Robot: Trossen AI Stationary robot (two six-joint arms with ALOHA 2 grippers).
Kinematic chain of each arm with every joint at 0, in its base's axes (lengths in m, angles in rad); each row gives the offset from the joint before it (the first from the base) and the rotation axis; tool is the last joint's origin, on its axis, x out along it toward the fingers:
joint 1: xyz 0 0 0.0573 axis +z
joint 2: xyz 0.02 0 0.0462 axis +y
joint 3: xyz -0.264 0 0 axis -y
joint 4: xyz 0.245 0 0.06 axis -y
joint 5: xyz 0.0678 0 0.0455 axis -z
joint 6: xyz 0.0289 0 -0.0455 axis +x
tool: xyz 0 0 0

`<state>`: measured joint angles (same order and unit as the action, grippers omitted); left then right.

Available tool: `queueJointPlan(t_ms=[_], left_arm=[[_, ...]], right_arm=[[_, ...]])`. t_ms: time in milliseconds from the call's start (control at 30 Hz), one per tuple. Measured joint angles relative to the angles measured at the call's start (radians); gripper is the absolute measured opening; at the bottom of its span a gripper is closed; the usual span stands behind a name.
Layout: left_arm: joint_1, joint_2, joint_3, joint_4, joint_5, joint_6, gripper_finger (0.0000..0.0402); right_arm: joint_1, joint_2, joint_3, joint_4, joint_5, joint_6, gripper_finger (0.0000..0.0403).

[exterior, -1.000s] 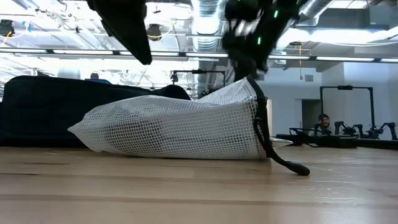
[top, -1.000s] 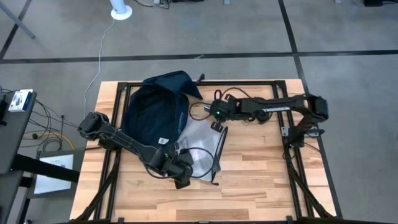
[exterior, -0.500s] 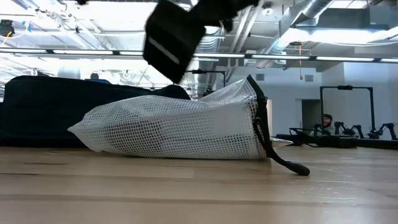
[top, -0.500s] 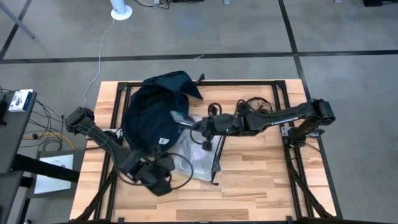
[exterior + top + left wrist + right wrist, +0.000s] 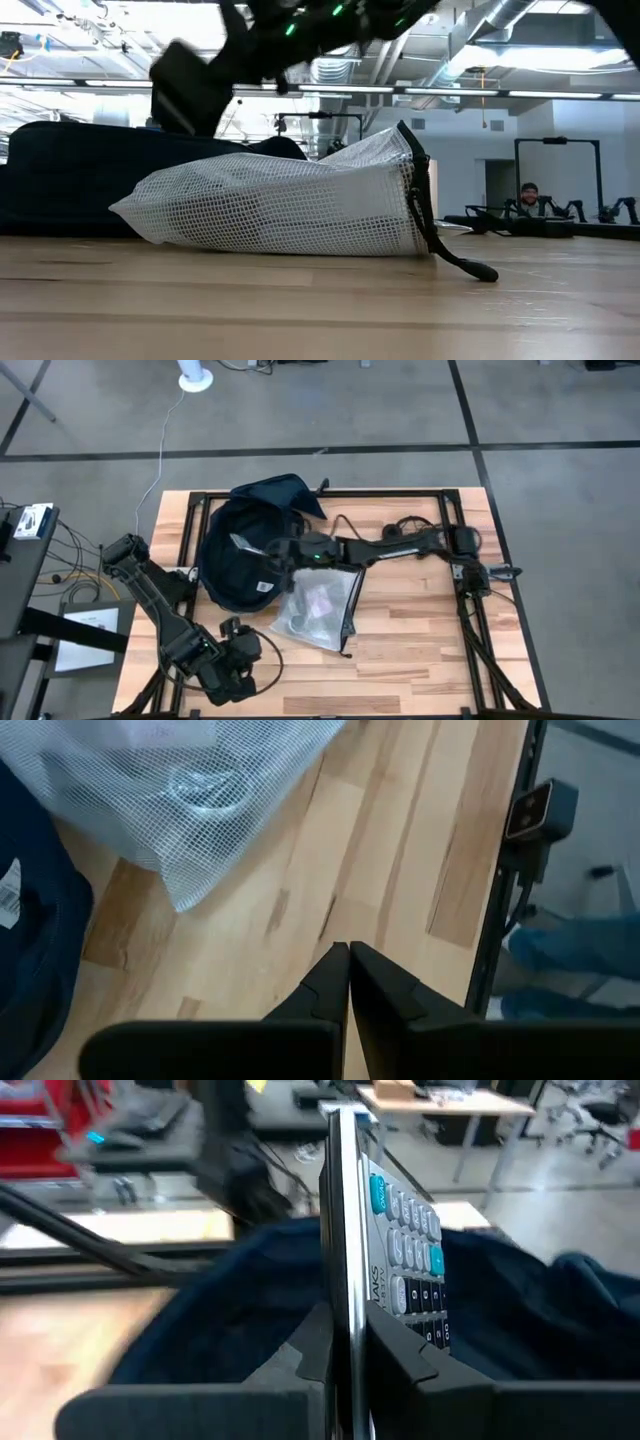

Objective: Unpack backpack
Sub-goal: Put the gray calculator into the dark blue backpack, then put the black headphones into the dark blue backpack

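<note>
The right claw (image 5: 345,1342) pinches a calculator (image 5: 385,1230) edge-on, with the backpack (image 5: 245,540) directly beneath it and the mesh pouch (image 5: 320,605) just beside. The left claw (image 5: 348,975) is closed on nothing, over bare desk (image 5: 420,650) near its front edge, the pouch ahead of it.

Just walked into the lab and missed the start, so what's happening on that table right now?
The robot is packing a dark navy fabric backpack on a wooden table. Its right gripper, reached out over the backpack, is shut edge-on around a slim grey calculator with blue and white keys. A white mesh drawstring pouch lies on the table beside the backpack. The left gripper is shut and empty at the table's near left corner.
</note>
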<state>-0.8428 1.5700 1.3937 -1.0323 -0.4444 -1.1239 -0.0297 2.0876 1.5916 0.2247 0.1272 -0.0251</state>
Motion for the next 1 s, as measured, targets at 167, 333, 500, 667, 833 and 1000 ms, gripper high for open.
queueJointPlan(t_ms=[167,333,500,667,833,1000], left_arm=[[0.003,0.000,0.000,0.002,-0.022,-0.025,0.0000],[0.003,0.000,0.000,0.003,-0.034,-0.029,0.0000],[0.004,0.000,0.000,0.002,-0.053,-0.036,0.0000],[0.009,0.000,0.000,0.002,-0.065,0.000,0.0000],[0.034,0.000,0.000,0.002,-0.069,0.048,0.0000],[0.065,0.000,0.000,-0.003,-0.071,0.136,0.0000]], right_arm=[[-0.046,0.129,0.149,-0.091,0.036,-0.002,0.0029],[-0.078,0.215,0.254,-0.245,0.069,-0.051,0.0043],[-0.072,0.244,0.271,-0.362,0.161,-0.159,0.0100],[-0.059,0.220,0.270,-0.494,0.161,-0.081,0.0171],[-0.031,0.109,0.270,-0.639,0.135,0.044,0.0211],[0.020,-0.038,0.271,-0.863,0.132,0.129,0.0213]])
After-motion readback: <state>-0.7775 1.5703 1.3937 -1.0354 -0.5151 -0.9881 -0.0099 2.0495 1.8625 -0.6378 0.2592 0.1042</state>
